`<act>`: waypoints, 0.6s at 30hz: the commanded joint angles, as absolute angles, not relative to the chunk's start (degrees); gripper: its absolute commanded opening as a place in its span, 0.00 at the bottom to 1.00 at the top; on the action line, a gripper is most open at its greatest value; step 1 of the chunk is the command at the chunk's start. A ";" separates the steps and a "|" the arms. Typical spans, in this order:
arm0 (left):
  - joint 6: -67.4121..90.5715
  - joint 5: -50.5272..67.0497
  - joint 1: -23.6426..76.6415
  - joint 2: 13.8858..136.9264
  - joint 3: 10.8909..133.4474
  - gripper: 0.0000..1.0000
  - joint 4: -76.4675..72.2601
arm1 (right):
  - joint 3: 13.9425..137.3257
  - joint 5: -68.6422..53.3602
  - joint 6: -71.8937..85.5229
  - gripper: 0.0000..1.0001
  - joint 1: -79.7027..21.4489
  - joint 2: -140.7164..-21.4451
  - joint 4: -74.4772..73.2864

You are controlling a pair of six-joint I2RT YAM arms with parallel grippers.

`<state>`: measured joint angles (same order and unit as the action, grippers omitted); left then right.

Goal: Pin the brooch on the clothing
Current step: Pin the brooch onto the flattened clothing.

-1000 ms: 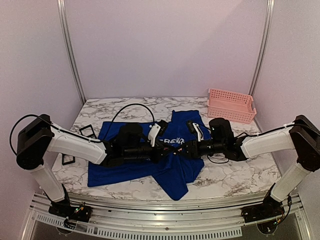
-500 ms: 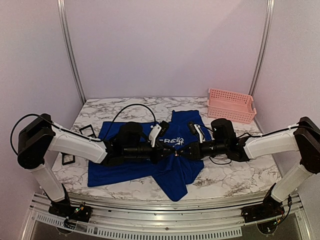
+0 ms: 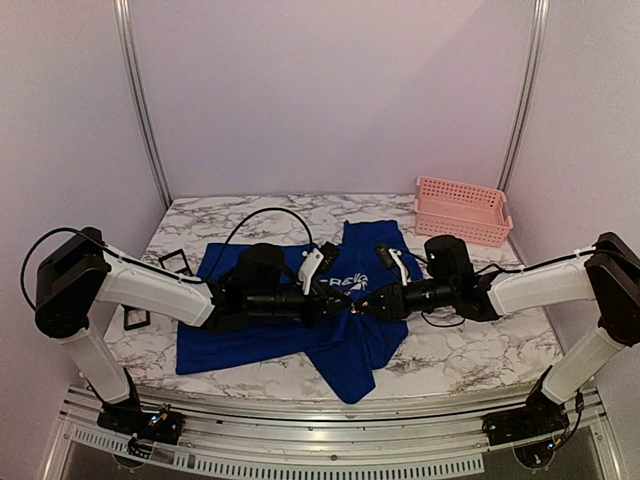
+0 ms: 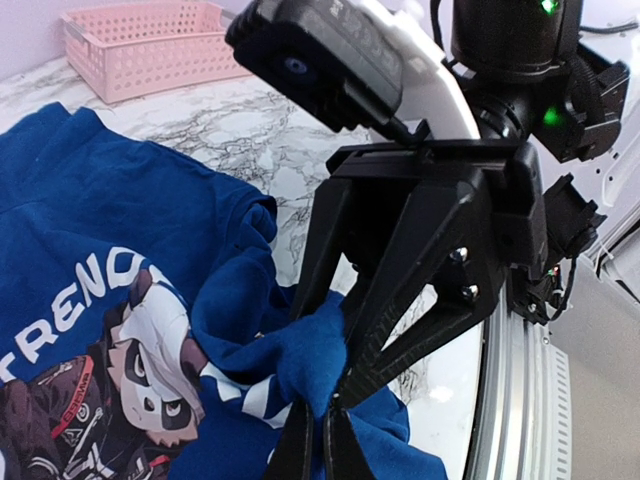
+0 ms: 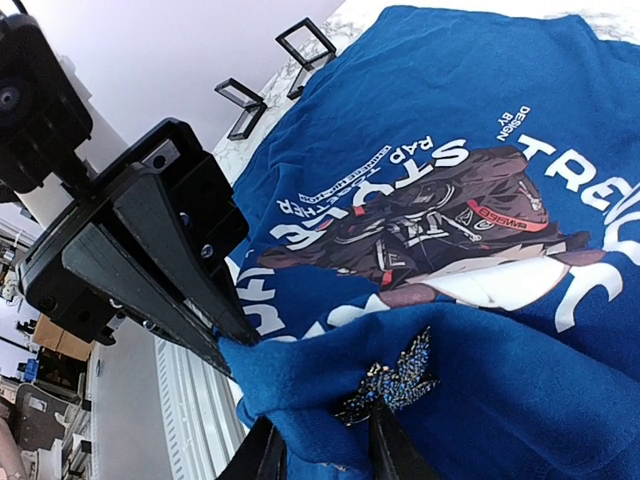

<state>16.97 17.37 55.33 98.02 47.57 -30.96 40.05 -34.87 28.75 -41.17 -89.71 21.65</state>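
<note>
Brooch [image 5: 388,385] on clothing [image 5: 480,100]: right wrist only.

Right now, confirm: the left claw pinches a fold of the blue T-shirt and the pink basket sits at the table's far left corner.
No: the pink basket sits at the table's far right corner, as the top external view shows. The left claw does pinch a fold of the blue T-shirt.

Top camera above, behind my bases, facing twelve o'clock, wrist cameras close, facing each other, sharing the clothing [image 4: 100,220]
</note>
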 commanded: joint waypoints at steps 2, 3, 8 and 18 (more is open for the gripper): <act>15.44 19.48 55.59 97.76 48.44 0.00 -34.31 | 39.07 -33.01 26.86 0.28 -39.91 -88.86 18.80; 15.33 19.39 55.63 97.85 48.48 0.00 -34.22 | 39.15 -33.38 26.75 0.29 -39.97 -88.71 18.73; 15.04 19.03 55.81 98.08 48.60 0.00 -33.45 | 39.10 -37.28 25.20 0.36 -39.95 -87.51 20.25; 15.13 18.52 55.96 98.08 48.69 0.00 -32.61 | 37.09 -39.40 25.63 0.41 -39.19 -83.21 22.97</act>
